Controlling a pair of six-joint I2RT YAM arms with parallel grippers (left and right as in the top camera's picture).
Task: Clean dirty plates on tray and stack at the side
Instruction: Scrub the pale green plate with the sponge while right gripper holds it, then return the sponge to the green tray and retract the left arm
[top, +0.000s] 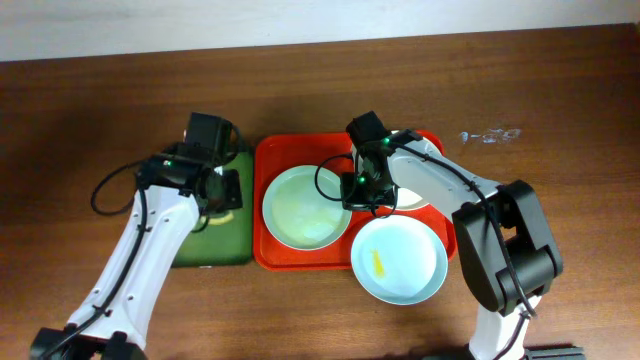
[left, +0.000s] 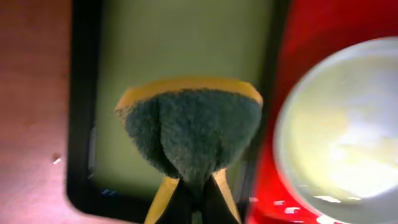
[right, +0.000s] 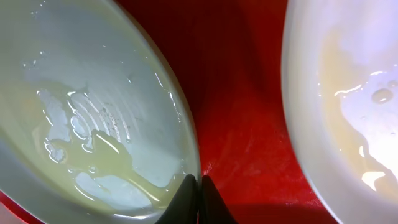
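Observation:
The red tray (top: 272, 255) holds a pale blue-green plate (top: 300, 207) wet with yellowish film. A cream-white plate (top: 418, 197) lies partly under my right arm. A second blue-green plate (top: 400, 262) with a yellow smear overlaps the tray's front right corner. My right gripper (right: 199, 186) is shut, with the wet plate's rim between its fingers. Its tips rest at the rim of the wet plate (right: 81, 93), one of them inside the plate. My left gripper (left: 196, 202) is shut on a folded green-and-yellow sponge (left: 189, 130).
The sponge hangs over the dark green tray (left: 186, 43), which stands just left of the red tray (left: 323, 25). Brown tabletop (top: 90, 110) surrounds both trays. A small wet patch (top: 490, 133) glints at the back right.

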